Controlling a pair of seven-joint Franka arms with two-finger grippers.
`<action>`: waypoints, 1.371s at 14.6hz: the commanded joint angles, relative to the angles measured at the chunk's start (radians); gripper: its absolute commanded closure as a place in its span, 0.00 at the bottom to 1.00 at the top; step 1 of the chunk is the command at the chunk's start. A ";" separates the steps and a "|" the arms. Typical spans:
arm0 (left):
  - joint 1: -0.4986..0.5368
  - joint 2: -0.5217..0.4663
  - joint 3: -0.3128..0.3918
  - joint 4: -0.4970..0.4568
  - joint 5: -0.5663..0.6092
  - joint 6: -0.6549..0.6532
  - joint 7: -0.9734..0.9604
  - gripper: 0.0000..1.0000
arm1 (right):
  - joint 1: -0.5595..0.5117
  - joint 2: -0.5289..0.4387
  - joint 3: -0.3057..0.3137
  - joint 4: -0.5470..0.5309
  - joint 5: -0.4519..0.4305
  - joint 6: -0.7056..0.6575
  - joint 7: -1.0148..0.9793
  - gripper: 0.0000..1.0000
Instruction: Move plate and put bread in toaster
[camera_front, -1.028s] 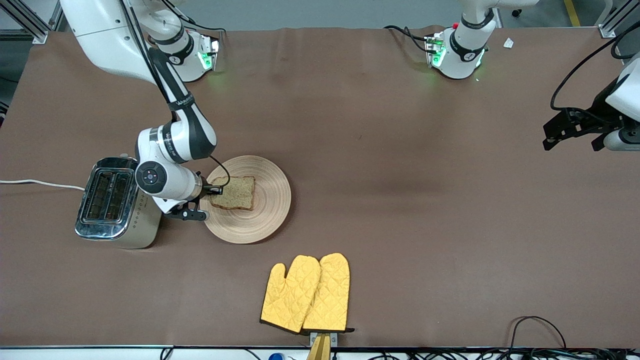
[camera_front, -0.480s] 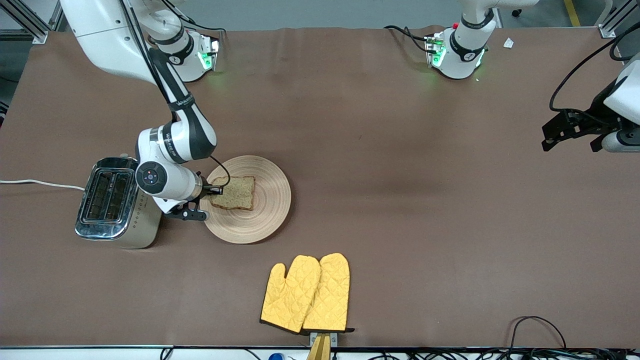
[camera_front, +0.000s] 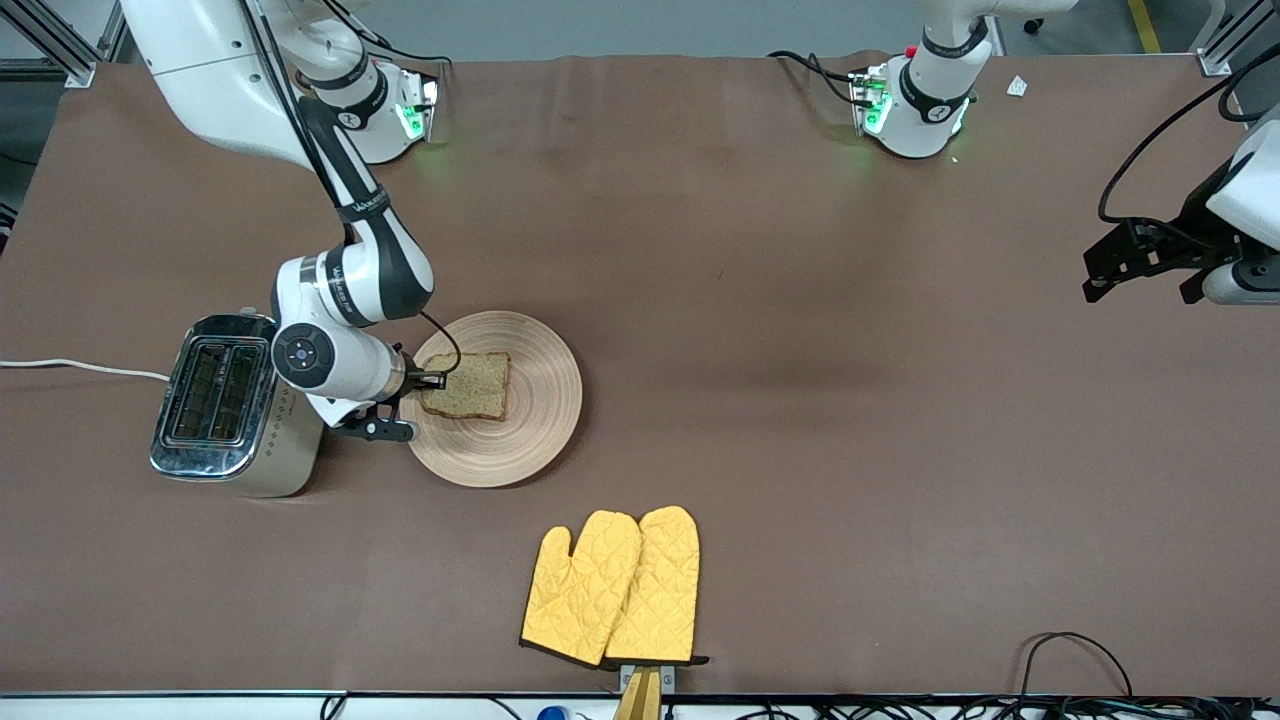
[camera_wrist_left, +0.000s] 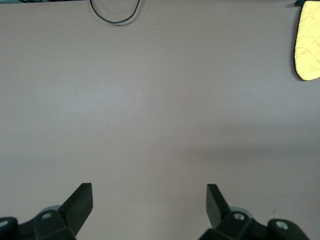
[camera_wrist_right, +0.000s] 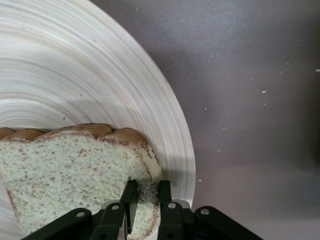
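The tan wooden plate (camera_front: 520, 420) lies beside the toaster (camera_front: 225, 405), which has a chrome top and two slots. The brown speckled bread (camera_front: 470, 385) lies on the plate. My right gripper (camera_front: 418, 392) is low at the plate's rim on the toaster side and is closing on the bread's crust edge. In the right wrist view the fingertips (camera_wrist_right: 131, 189) are closing on the bread (camera_wrist_right: 65, 170) at its corner over the plate (camera_wrist_right: 100, 85). My left gripper (camera_front: 1140, 262) waits open over the table at the left arm's end; it is open and empty in its wrist view (camera_wrist_left: 149, 192).
A pair of yellow oven mitts (camera_front: 615, 585) lies nearer to the front camera than the plate; one mitt shows in the left wrist view (camera_wrist_left: 307, 45). The toaster's white cord (camera_front: 70, 367) runs off the table's edge. Black cables (camera_front: 1070, 660) lie at the front edge.
Nothing has visibly moved at the plate. The left gripper has shifted very slightly.
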 joint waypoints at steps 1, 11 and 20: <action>-0.007 0.002 0.004 0.012 0.007 -0.016 0.012 0.00 | -0.018 0.011 0.006 -0.002 0.004 0.003 0.012 0.78; -0.008 0.002 0.004 0.012 0.008 -0.016 0.014 0.00 | -0.023 0.013 0.006 -0.002 0.004 0.004 0.012 1.00; -0.003 0.001 0.004 0.012 0.007 -0.016 0.020 0.00 | -0.016 0.011 0.007 0.102 0.004 -0.151 0.049 1.00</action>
